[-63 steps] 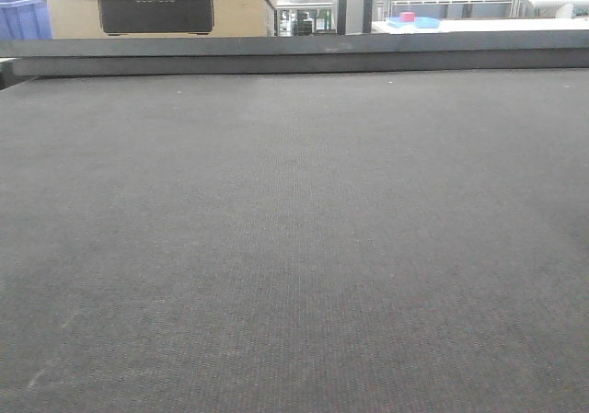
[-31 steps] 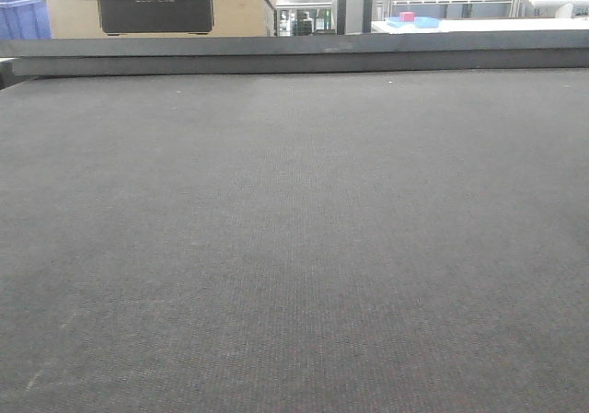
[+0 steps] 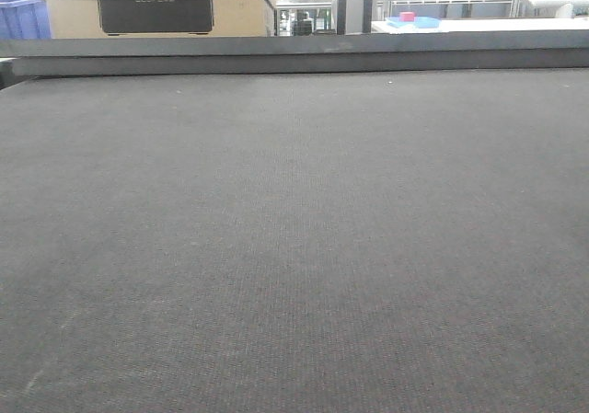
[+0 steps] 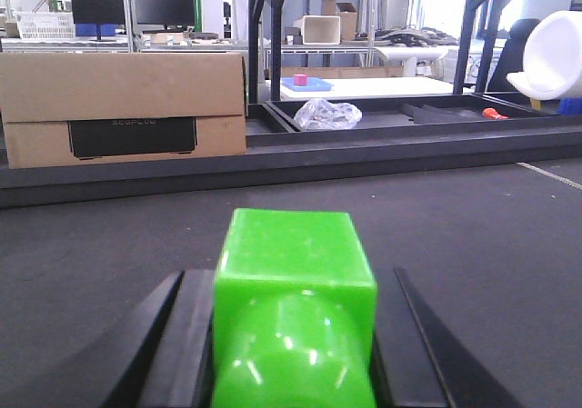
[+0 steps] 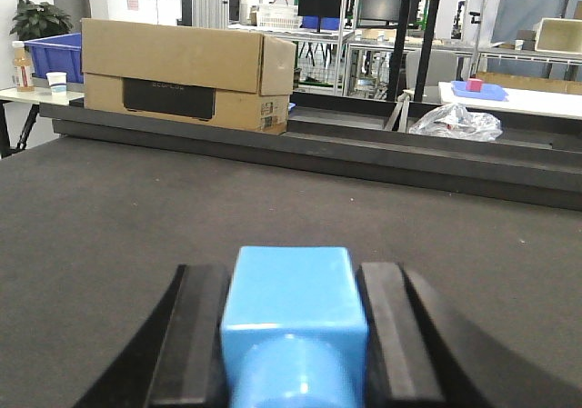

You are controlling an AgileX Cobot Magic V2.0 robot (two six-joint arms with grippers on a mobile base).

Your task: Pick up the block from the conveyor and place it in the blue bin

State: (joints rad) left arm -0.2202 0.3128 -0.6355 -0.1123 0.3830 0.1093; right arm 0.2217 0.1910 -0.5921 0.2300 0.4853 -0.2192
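The conveyor (image 3: 294, 247) is a wide dark grey woven belt with a raised dark rail (image 3: 294, 59) along its far edge; in the front view nothing lies on it. My left gripper (image 4: 293, 276) is shut on a green block (image 4: 296, 244) just above the belt (image 4: 473, 226). Low over the belt (image 5: 109, 208), my right gripper (image 5: 293, 270) is shut on a light blue block (image 5: 291, 290). A blue bin (image 5: 53, 52) stands beyond the rail at far left, also showing as the blue bin (image 3: 20, 17) in the front view.
A cardboard box (image 3: 156, 4) sits behind the rail, seen too as the box (image 4: 123, 108) and the box (image 5: 182, 72). A crumpled plastic bag (image 4: 327, 114) lies past the rail. A blue tray with a pink cube (image 3: 412, 19) rests on a white table farther back.
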